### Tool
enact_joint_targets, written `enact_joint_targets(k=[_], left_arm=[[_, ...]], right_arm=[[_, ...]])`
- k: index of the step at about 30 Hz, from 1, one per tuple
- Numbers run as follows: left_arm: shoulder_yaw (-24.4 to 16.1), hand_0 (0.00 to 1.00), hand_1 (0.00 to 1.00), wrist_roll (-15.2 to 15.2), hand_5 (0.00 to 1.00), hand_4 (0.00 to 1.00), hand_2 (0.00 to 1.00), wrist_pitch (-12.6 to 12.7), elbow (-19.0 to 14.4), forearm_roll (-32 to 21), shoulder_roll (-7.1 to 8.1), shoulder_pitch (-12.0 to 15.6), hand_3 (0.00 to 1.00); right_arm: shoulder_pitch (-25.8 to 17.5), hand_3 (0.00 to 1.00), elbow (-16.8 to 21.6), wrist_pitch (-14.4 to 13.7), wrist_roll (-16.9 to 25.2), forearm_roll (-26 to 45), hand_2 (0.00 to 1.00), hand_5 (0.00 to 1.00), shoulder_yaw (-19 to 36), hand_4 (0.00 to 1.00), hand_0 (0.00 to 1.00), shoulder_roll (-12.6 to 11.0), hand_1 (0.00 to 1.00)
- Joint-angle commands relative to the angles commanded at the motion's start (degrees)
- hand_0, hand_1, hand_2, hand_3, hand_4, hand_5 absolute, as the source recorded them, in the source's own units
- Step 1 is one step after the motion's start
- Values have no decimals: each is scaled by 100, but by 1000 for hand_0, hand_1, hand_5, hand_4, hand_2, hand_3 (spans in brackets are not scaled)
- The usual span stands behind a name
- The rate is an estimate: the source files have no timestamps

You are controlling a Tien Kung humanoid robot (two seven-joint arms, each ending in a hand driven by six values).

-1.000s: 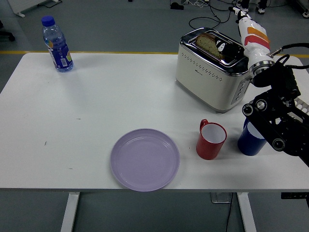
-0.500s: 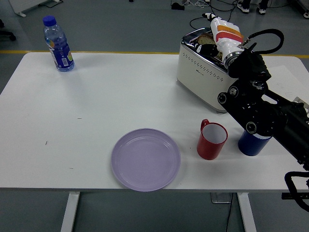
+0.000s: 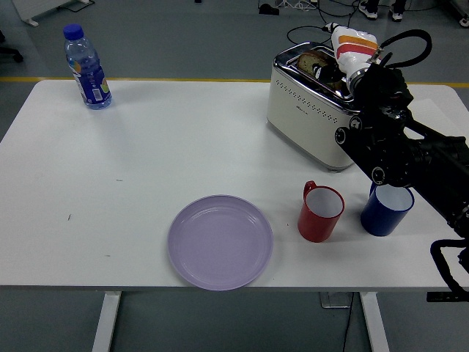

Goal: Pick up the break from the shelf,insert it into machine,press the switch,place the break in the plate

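Bread (image 3: 314, 60) is seen standing in the slot of the toaster (image 3: 311, 110), near the table's (image 3: 146, 147) far right edge. Over the last second the right hand (image 3: 350, 45) has been swung from the toaster's right end to above its top, over the slot, so the retrieval step seems to be under way. Its fingers are in view at the slot beside the bread; whether they are closed on the slice cannot be told. The purple plate (image 3: 220, 241) is left bare near the front edge, beside the red mug (image 3: 320, 213) and blue cup (image 3: 386, 210).
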Motion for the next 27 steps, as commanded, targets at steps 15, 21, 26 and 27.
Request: enact_joint_targets(k=[15, 21, 26, 27], left_arm=[[-72, 420, 502, 9, 998, 584, 611, 30, 0, 104, 6, 20, 749], [-69, 419, 502, 6, 998, 585, 609, 31, 0, 99, 6, 30, 746], [-73, 419, 500, 6, 998, 586, 608, 28, 0, 103, 10, 19, 745], [-73, 419, 500, 5, 998, 586, 608, 29, 0, 101, 10, 15, 745]], right_arm=[[28, 784, -18, 77, 55, 125, 668, 249, -326, 702, 645, 0, 643], [83, 665, -127, 125, 81, 76, 548, 237, -452, 682, 465, 0, 528], [109, 620, -153, 154, 101, 118, 490, 227, -540, 668, 393, 0, 468], [112, 620, -157, 158, 103, 114, 490, 227, -549, 668, 393, 0, 468]])
